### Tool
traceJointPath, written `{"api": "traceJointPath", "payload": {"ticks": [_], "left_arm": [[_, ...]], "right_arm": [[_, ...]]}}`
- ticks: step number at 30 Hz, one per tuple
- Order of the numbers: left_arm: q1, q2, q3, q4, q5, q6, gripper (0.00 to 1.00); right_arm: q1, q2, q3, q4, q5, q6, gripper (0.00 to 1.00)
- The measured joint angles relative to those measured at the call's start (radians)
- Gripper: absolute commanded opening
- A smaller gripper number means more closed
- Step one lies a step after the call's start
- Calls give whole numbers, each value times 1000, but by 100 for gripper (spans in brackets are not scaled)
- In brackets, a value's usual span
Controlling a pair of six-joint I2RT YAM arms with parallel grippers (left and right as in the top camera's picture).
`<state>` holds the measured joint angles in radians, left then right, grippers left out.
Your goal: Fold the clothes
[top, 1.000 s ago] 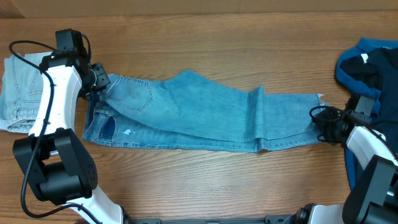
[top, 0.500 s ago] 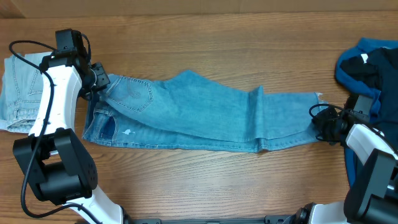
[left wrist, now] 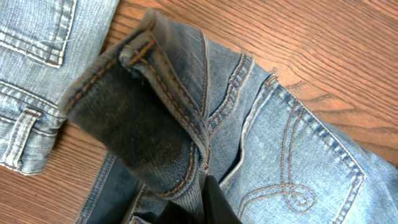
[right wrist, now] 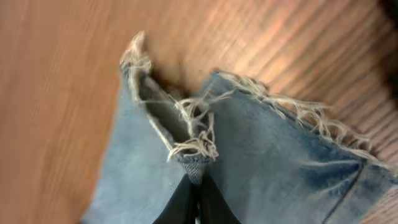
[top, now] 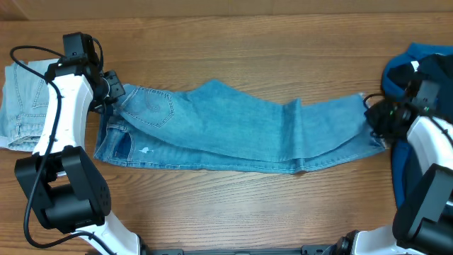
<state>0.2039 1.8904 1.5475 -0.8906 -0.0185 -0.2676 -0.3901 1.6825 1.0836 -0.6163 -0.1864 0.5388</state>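
The mid-blue jeans lie stretched across the table, waist at the left and leg hems at the right. At the waist end my left gripper is shut on the waistband, which stands up in a thick fold between its fingers. A stitched back pocket lies flat beside that fold. My right gripper is shut on the frayed hem, pinched at the fingertips and raised off the wood. The leg end near it is drawn up and to the right.
Folded pale denim jeans sit at the far left edge, close behind the left arm. A deep-blue top is bunched at the right edge beside the right arm. Bare wooden table runs along the front.
Both grippers have shut, the left on the waistband and the right on the hem. The right gripper has moved up and to the right, pulling the leg end with it.
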Motion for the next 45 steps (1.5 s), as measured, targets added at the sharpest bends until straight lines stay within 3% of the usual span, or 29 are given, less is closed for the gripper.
{"api": "traceJointPath", "payload": {"ticks": [6,14,29,37,45], "left_arm": [[0,0,83,-14,24,0,4],[0,2,247,-36,68,-23,4],[0,2,252,97,112,-156,4],[0,2,253,89,205,-217,4],[0,2,295,50,189,-342,4]], "right_arm": [[0,0,149,-31,-8,5,4],[0,0,289,-27,-20,118,4],[8,35,302,37,44,201,4],[45,43,496,-216,132,130,4],[46,111,631,-357,151,114,4]]}}
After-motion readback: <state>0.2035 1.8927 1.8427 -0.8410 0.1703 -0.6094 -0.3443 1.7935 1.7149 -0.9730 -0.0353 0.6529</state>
